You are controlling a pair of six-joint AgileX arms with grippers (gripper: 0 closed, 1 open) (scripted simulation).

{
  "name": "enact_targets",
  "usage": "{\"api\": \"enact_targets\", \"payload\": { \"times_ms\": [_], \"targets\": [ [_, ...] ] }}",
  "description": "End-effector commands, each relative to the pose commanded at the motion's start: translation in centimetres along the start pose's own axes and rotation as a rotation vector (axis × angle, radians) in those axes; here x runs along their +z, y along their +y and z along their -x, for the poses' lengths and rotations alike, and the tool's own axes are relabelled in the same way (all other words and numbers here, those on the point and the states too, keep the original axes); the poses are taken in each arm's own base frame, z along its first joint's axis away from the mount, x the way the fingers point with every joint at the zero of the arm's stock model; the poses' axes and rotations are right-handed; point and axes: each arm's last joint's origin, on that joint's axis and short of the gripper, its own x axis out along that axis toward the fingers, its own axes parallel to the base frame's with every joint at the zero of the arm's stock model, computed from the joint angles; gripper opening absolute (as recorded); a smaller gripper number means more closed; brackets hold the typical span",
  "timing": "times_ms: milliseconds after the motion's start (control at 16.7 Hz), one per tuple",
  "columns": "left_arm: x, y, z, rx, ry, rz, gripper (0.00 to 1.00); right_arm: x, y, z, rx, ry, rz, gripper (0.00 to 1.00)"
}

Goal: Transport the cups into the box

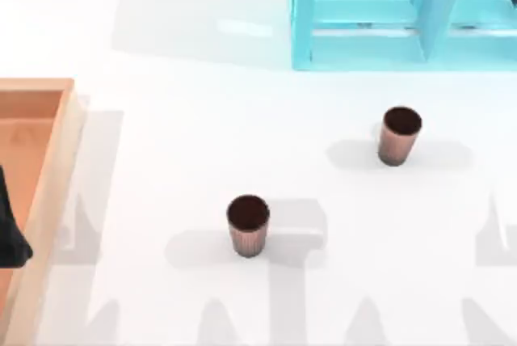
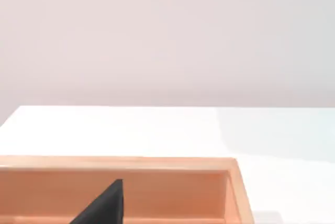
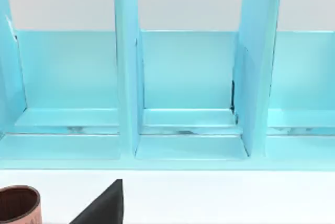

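Note:
Two copper-brown ribbed cups stand upright on the white table. One cup [image 1: 247, 225] is near the middle front, the other cup [image 1: 399, 136] is farther back on the right. The orange-brown box [image 1: 58, 160] lies at the left edge. A dark part of my left gripper [image 1: 10, 237] hangs over the box, well left of the nearer cup, and in the left wrist view the left gripper [image 2: 104, 207] is above the box floor near the far wall [image 2: 115, 164]. My right gripper [image 3: 103, 207] faces the turquoise frame, with a cup [image 3: 18, 204] beside it.
A turquoise shelf-like frame [image 1: 380, 14] stands at the back right, and its upright dividers [image 3: 128, 77] rise ahead of the right wrist camera. White tabletop lies between the box and the cups.

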Motion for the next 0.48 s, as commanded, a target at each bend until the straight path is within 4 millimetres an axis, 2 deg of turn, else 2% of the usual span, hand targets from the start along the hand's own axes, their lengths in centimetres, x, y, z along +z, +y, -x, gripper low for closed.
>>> {"api": "enact_targets", "payload": {
  "times_ms": [240, 480],
  "targets": [
    [0.4, -0.1, 0.0, -0.007, 0.022, 0.008, 1.00, 0.0, 0.0, 0.0, 0.000, 0.000, 0.000, 1.00],
    [3.0, -0.7, -0.6, -0.042, 0.161, 0.054, 1.00, 0.0, 0.0, 0.0, 0.000, 0.000, 0.000, 1.00]
  ]
}}
